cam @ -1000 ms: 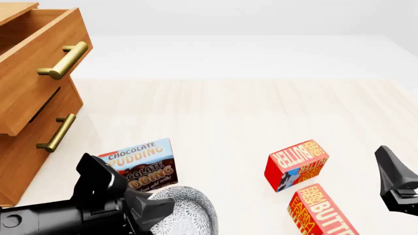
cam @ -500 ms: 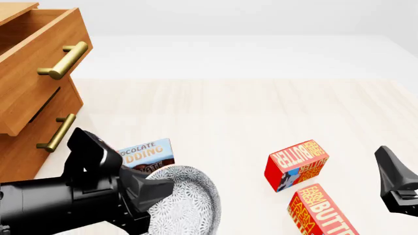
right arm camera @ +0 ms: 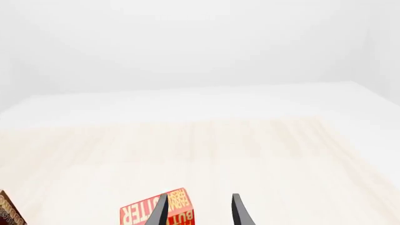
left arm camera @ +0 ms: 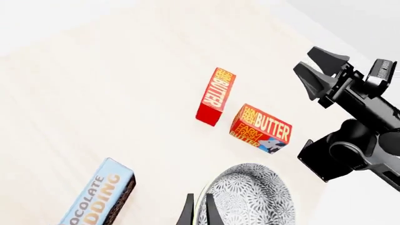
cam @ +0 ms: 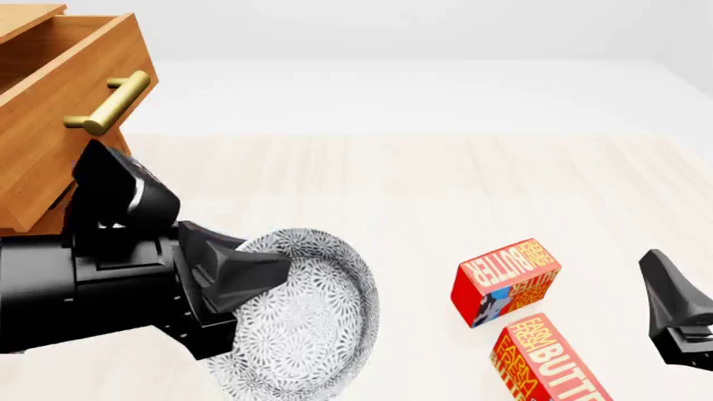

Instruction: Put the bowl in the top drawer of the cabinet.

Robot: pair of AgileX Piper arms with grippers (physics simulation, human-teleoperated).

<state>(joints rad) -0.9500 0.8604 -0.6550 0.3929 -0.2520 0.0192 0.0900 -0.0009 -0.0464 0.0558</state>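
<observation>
My left gripper [cam: 267,271] is shut on the rim of the bowl [cam: 312,311], a grey bowl with a fine pattern, held tilted on edge above the table. In the left wrist view its fingers [left arm camera: 187,213] pinch the rim of the bowl [left arm camera: 253,197]. The cabinet [cam: 33,180] stands at the far left, up and left of the bowl. Its top drawer [cam: 62,100] is pulled open, with a brass handle [cam: 108,104]. My right gripper [cam: 659,274] hangs open and empty at the right edge, seen also as the right gripper [right arm camera: 198,211] in its own view.
Two red butter boxes [cam: 505,281] [cam: 546,359] lie on the table at the right, near my right gripper. The chocolate pudding box [left arm camera: 97,197] shows in the left wrist view, below the bowl. My left arm hides the cabinet's lower part.
My left gripper has risen with the bowl, up and slightly left toward the cabinet, and now covers the pudding box and lower drawer. The right arm has not moved.
</observation>
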